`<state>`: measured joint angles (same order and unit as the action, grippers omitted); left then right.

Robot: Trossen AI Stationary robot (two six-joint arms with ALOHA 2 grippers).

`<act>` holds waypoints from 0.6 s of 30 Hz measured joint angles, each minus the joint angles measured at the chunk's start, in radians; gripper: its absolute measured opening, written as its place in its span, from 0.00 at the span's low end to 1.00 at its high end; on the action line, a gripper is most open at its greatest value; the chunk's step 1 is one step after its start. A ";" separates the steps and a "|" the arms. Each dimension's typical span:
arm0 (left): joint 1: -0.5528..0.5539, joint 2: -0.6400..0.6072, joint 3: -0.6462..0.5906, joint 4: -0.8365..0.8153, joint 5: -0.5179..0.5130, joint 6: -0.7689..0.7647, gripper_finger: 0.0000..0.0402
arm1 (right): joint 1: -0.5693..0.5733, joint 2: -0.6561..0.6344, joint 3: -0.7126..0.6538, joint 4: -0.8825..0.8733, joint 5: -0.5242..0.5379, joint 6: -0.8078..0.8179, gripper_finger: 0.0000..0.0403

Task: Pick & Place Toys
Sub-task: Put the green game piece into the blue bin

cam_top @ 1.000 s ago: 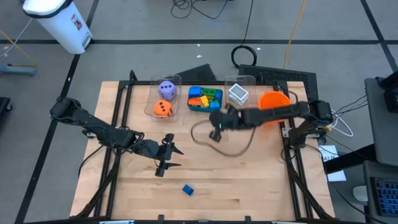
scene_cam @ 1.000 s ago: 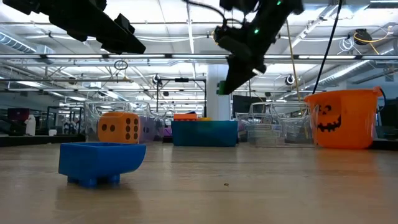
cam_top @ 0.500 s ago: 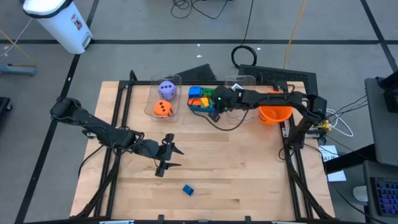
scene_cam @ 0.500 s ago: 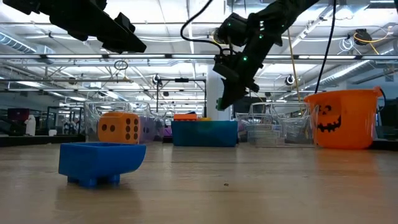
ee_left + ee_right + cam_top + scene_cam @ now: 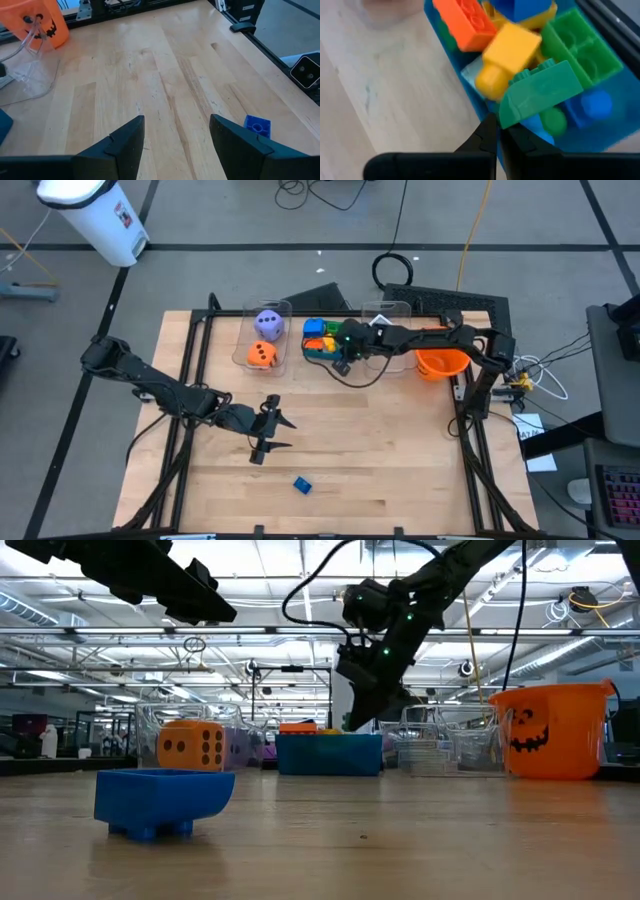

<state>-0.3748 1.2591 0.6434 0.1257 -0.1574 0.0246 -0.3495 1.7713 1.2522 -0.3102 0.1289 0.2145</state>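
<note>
The right pincer (image 5: 343, 363) is staying closed on a green brick and has swung over to the teal tray (image 5: 318, 352) of bricks (image 5: 530, 95). The left pincer (image 5: 268, 430) is hanging open over the wooden bench (image 5: 400, 470), near one blue brick (image 5: 302, 484). Ceiling lights are shining behind.

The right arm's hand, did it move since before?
Yes. In the high view the shut right hand went from the bare wood up toward the teal plastic tray of bricks.
</note>
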 joint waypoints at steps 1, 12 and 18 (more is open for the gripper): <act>0.000 0.000 0.000 0.000 0.000 0.000 0.57 | -0.003 0.000 0.000 -0.005 0.000 0.000 0.00; 0.000 0.000 0.000 -0.001 0.000 0.000 0.57 | -0.021 -0.001 -0.001 -0.015 0.000 0.000 0.00; 0.000 0.000 0.000 -0.001 0.000 0.000 0.57 | -0.021 -0.001 -0.001 -0.015 0.000 0.002 0.04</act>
<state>-0.3748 1.2591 0.6434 0.1246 -0.1570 0.0250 -0.3702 1.7706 1.2514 -0.3254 0.1291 0.2170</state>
